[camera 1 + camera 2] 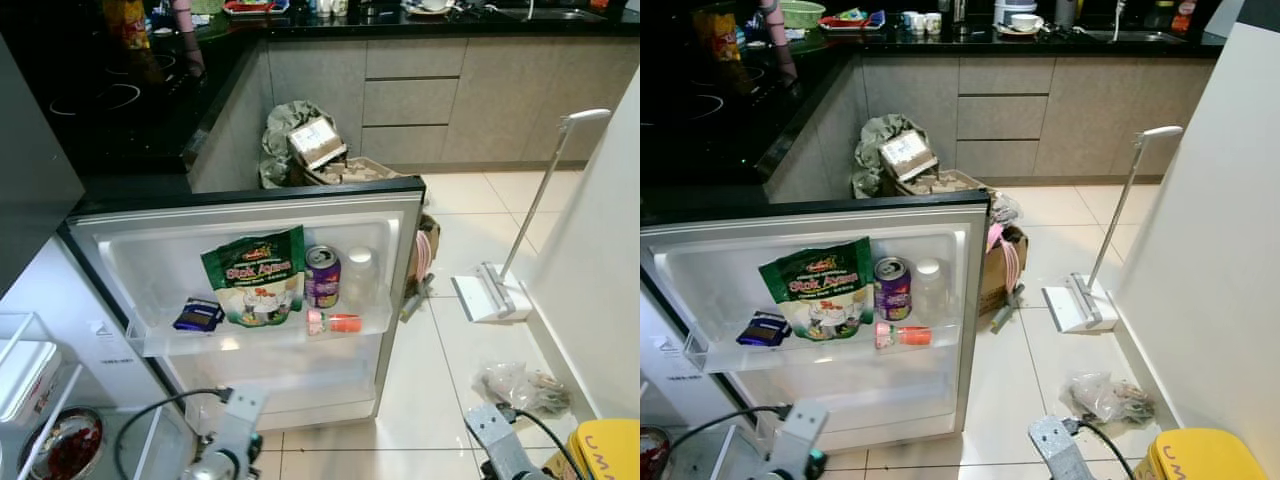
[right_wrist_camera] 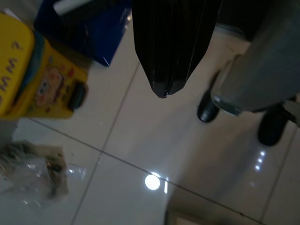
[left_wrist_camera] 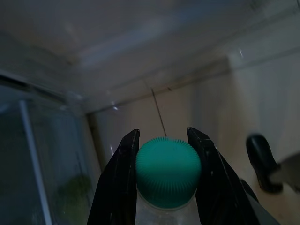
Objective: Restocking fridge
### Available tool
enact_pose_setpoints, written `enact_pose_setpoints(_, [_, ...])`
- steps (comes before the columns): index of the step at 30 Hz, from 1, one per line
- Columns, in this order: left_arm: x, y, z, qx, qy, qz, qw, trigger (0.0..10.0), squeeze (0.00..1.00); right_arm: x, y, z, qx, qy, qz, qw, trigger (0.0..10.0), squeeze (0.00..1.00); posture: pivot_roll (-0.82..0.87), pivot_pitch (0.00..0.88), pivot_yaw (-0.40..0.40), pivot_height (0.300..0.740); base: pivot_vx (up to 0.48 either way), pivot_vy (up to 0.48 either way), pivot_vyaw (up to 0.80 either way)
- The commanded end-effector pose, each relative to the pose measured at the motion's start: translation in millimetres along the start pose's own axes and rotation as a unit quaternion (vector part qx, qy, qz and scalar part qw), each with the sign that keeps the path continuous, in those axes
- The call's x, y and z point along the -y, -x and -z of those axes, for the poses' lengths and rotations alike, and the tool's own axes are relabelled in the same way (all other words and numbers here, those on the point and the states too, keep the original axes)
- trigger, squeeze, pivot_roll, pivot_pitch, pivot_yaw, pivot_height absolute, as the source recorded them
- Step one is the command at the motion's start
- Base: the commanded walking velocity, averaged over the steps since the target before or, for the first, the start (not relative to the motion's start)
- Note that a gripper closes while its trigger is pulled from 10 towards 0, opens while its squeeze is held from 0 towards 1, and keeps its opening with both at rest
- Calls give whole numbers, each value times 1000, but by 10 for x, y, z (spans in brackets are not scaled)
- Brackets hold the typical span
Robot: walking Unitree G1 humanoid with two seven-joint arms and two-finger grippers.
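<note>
The fridge door [image 1: 250, 212] stands open toward me. Its shelf holds a green snack bag [image 1: 257, 275], a purple can [image 1: 322, 277], a clear bottle [image 1: 358, 275], a dark blue packet [image 1: 198, 315] and a small pink bottle [image 1: 335, 322] lying on its side. Low in front of the door, my left gripper [image 3: 162, 133] is shut on a clear bottle with a green ribbed cap [image 3: 168, 171], one finger on each side of the cap. My right gripper [image 2: 163, 93] hangs shut over the floor tiles with nothing in it.
A white dustpan with a long handle [image 1: 495, 290] stands by the right wall. A box of rubbish [image 1: 320, 150] sits behind the door. A yellow case [image 1: 605, 450] and a plastic bag [image 1: 515, 385] lie at the lower right. Fridge shelves hold a bowl [image 1: 65, 445].
</note>
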State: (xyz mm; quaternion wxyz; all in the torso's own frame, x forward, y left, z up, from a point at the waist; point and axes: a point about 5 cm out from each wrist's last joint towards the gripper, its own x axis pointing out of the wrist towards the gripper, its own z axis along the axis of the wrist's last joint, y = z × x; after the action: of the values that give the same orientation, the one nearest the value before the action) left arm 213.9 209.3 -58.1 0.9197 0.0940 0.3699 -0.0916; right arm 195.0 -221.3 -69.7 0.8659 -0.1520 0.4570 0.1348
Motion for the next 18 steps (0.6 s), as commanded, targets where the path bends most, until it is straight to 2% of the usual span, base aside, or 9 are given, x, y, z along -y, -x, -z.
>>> enact_pose_setpoints(1, [-67,1,-82,22,2,-1,1000,10000,0,3,2,-34,15,-4,-5,1000,10000,0,-41,0,-4,740,0,0,0])
enact_pose_setpoints(4, [-89,16,-88,34,7,8,999,10000,0,34,11,-56,22,4,-10,1000,10000,0,-35,0,-3,740,0,0,0])
enact_pose_setpoints(7, [-106,63,-98,62,-20,46,997,10000,0,166,44,-156,52,-10,-13,999,10000,0,-35,0,-1,740,0,0,0])
enact_pose_setpoints(8, [-106,63,-98,62,-20,46,997,10000,0,166,44,-156,52,-10,-13,999,10000,0,-35,0,-1,740,0,0,0])
enact_pose_setpoints(10, [-89,91,-106,75,-42,87,993,10000,0,234,66,-238,76,-19,-22,997,10000,0,-32,0,-17,740,0,0,0])
enact_pose_setpoints(12, [-85,99,-122,81,-52,103,990,10000,0,261,74,-284,86,-23,-26,996,10000,0,-34,0,-17,740,0,0,0])
enact_pose_setpoints(17, [-64,90,-246,106,-74,133,983,10000,0,358,106,-457,121,-30,-42,991,10000,0,-30,0,-20,735,0,0,0])
enact_pose_setpoints(18, [-29,81,-347,127,-83,159,976,10000,0,432,135,-561,141,-33,-47,988,10000,0,-40,0,-19,725,0,0,0])
